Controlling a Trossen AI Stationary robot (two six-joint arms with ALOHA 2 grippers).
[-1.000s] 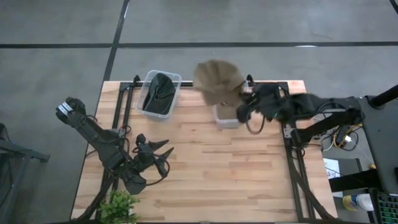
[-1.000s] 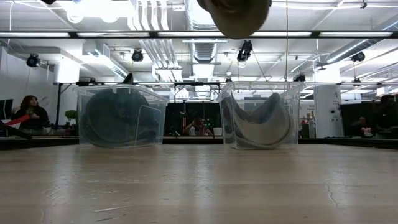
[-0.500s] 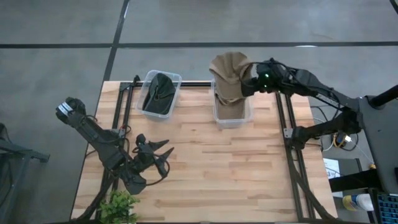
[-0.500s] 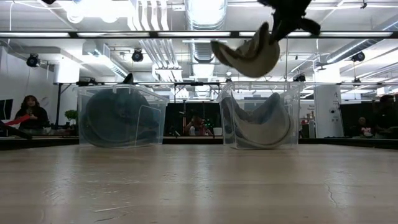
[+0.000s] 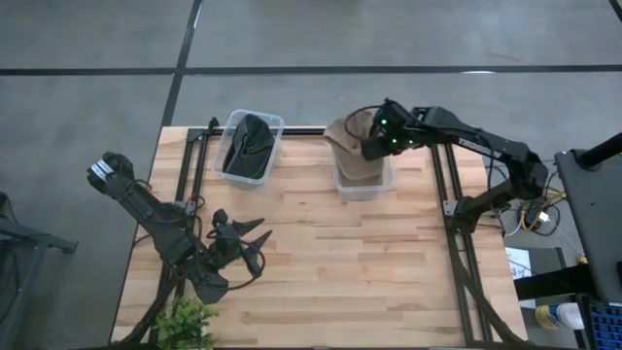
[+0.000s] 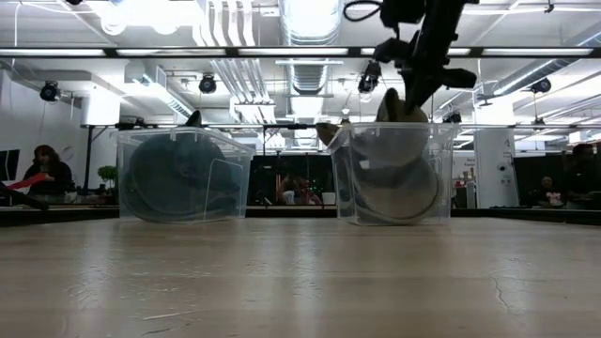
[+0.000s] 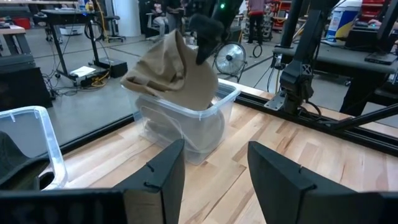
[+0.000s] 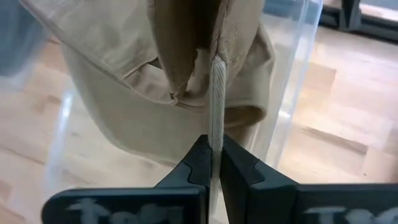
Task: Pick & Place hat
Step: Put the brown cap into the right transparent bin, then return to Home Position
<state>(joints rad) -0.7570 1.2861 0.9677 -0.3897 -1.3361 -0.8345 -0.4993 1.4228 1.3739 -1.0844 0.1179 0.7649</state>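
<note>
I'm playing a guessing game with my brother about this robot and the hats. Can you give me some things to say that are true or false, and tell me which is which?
1. The right gripper is pinching the tan hat. True.
2. The tan hat lies flat on the wooden table. False: it hangs over the clear bin on the right, partly inside it.
3. The other clear bin holds a dark hat. True.
4. The left gripper is holding a hat too. False: it is open and empty, raised above the table near a small green plant.
5. Both bins sit at the table's far edge. True.
</note>
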